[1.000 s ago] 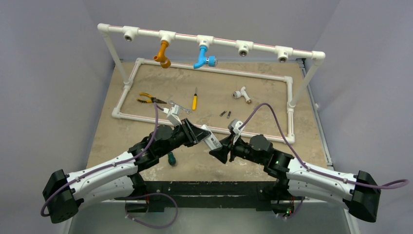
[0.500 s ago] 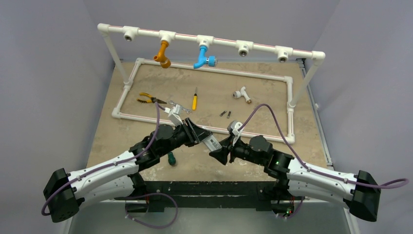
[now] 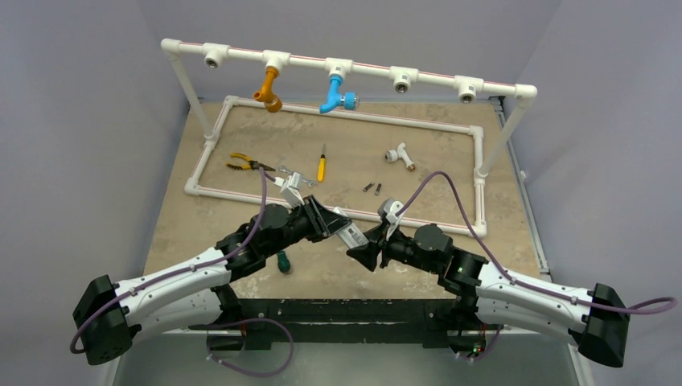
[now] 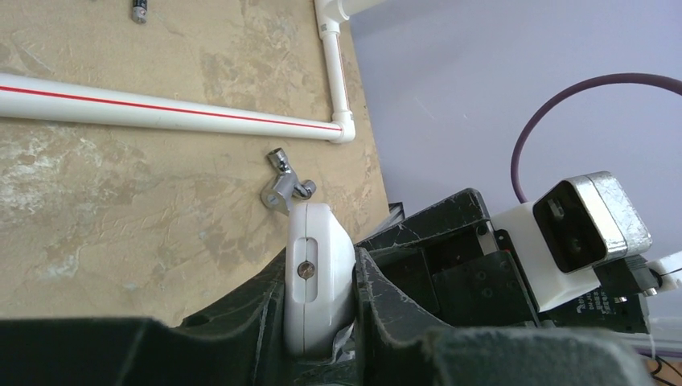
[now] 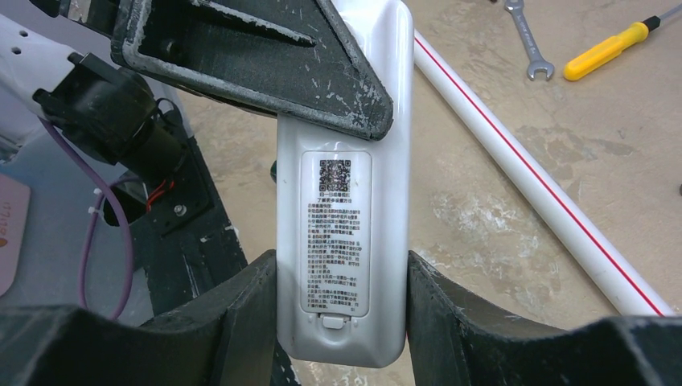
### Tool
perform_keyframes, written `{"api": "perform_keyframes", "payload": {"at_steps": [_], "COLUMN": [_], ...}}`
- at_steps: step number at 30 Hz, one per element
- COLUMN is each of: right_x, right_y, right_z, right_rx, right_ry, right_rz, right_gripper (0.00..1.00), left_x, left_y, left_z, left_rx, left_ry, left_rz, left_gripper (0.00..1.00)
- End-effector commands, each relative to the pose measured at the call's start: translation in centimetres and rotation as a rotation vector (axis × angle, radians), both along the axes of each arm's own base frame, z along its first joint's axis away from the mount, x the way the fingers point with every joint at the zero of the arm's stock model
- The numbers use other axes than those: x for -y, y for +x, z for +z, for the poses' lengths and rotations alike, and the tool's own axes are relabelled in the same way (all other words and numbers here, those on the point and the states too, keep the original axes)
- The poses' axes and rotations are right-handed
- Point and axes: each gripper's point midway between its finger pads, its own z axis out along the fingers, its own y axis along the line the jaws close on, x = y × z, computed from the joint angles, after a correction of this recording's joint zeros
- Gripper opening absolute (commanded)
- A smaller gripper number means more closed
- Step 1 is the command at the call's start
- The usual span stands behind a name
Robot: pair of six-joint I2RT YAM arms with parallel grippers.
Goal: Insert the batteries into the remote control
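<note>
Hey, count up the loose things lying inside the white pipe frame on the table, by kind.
batteries: 2
pliers: 1
wrench: 1
yellow screwdriver: 1
pipe tee: 1
Total: 6

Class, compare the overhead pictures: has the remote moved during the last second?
No. The remote keeps its place just in front of the near white pipe, with no visible shift.

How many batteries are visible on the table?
2. One battery lies on the table right of the yellow screwdriver; the other battery lies just to its right. Others may be hidden.
</note>
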Motion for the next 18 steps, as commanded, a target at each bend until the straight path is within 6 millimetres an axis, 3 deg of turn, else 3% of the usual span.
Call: {"api": "perform_keyframes", "payload": {"at_steps": [1, 5, 12, 18], "right_x": [-0.4, -0.3, 0.5, 1.4], "right_y": [0.3, 0.2, -0.7, -2.2], "right_z": [2.5, 2.5, 3.9, 6.1], "right_rx": [0.048, 0.049, 0.162, 0.294], "right_ry": [0.064, 0.067, 0.062, 0.030], "right_rz": [-0.006, -0.003, 0.054, 0.156], "right_gripper": [0.17, 0.20, 0.68, 0.74], "left_x": [0.5, 0.3, 0.0, -0.8], "left_y": [0.4, 0.4, 0.2, -0.4], "left_z": [2.9, 2.8, 2.9, 2.8], "left_rx": [0.041, 0.039, 0.053, 0.100], "left_ry": [-0.066, -0.065, -0.080, -0.091], "left_rz": [-0.004, 0.003, 0.005, -0.004], "left_gripper": [0.18, 0.01, 0.00, 0.00]}}
